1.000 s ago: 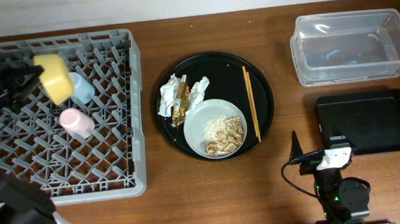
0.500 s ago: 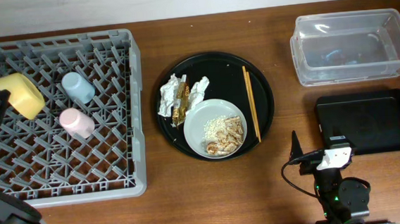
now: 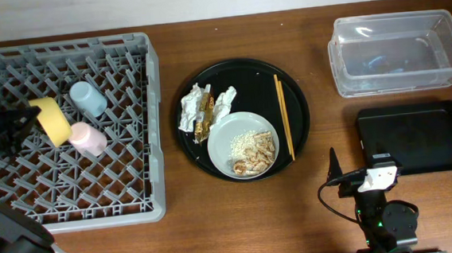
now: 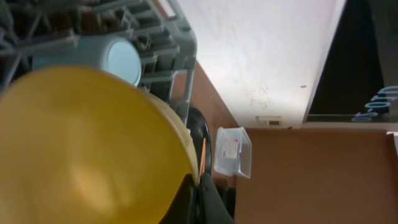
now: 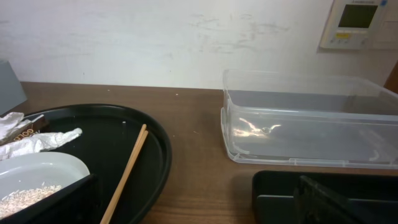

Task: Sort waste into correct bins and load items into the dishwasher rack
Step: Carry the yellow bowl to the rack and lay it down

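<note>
- Near edge of the brown wooden table (image 3: 218, 239), right side: right tool (image 3: 361, 173) is parked with jaws spread wide and nothing in them, well apart from the work.
- Centre, a little farther: large round black tray (image 3: 299, 89) carries the pale grey-white round plate (image 3: 225, 136) with rice and fried scraps. Thin brown wooden chopsticks (image 3: 284, 116) and crumpled white and gold-brown wrappers (image 3: 205, 108) lie beside it. None of it is sorted yet.
- Left: large square grey plastic dishwasher rack (image 3: 153, 131). The step in hand is judged to be seating the yellow bowl (image 3: 50, 121).
- Left tool (image 3: 26, 120) is clamped tight on the bowl's rim. The bowl is held on edge over the pegs at mid-left of the rack.
- Small pink cup (image 3: 86, 138) sits just beside the bowl, on its near right; contact cannot be told.
- Small light blue cup (image 3: 87, 98) sits just beyond, to the far right.
- Height of the bowl above the pegs cannot be told.
- The bowl is best lowered on edge into a peg row left of both cups, so that neither is knocked.
- The grip should be let go only once the rim is lodged between pegs.
- The tool is then best lifted straight up, away from the cups.
</note>
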`<action>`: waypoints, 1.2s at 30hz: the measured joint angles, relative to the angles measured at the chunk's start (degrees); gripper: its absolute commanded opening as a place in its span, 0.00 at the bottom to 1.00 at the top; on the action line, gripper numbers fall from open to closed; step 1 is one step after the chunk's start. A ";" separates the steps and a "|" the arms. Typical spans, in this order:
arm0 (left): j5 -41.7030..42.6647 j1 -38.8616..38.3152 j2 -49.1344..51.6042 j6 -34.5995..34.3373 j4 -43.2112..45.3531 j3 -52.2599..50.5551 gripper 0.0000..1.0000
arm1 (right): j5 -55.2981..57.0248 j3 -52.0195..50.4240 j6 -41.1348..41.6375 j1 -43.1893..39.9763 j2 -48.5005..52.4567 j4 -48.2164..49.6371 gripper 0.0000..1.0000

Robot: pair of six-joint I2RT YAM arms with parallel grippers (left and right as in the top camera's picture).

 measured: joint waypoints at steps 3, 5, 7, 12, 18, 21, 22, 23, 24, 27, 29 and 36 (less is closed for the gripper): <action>-2.25 0.00 0.00 0.37 -4.24 0.00 0.00 | 0.02 0.00 0.04 0.00 0.00 0.00 0.98; -3.06 -0.02 0.00 1.27 -5.01 0.00 0.00 | 0.02 0.00 0.00 0.00 0.00 0.00 0.98; -3.41 -0.02 0.00 2.78 -5.05 0.00 0.01 | 0.00 0.00 -0.02 0.00 0.00 0.00 0.99; -3.54 -1.16 0.00 3.85 -1.95 -0.02 0.00 | 0.02 0.00 0.00 0.00 0.00 0.00 0.98; -4.55 -6.82 0.00 -3.21 10.10 -0.13 0.00 | 0.02 0.00 0.02 0.00 0.00 0.00 0.98; -2.91 -8.74 0.02 -6.69 16.46 -0.31 0.00 | 0.02 0.00 0.00 0.00 0.00 0.00 0.99; -1.66 -8.72 0.02 -7.32 18.16 -0.31 0.00 | 0.00 0.00 0.02 0.00 0.00 0.00 0.98; -0.46 -8.50 0.02 -7.91 19.69 -0.31 0.00 | 0.00 0.00 0.00 0.00 0.00 0.00 0.98; -0.04 -8.04 0.02 -9.44 20.09 -0.31 0.00 | 0.00 0.00 -0.04 0.00 0.00 0.00 0.98; -0.28 -7.13 0.02 -12.20 21.51 -0.33 0.00 | 0.00 0.00 0.07 0.00 0.00 0.00 0.98; -0.44 -6.75 0.02 -13.22 23.80 -0.33 0.00 | 0.00 0.00 0.00 0.00 0.00 0.00 0.98; -4.09 -6.73 0.02 -19.80 28.63 -0.44 0.00 | 0.02 0.00 0.00 0.00 0.00 0.00 0.98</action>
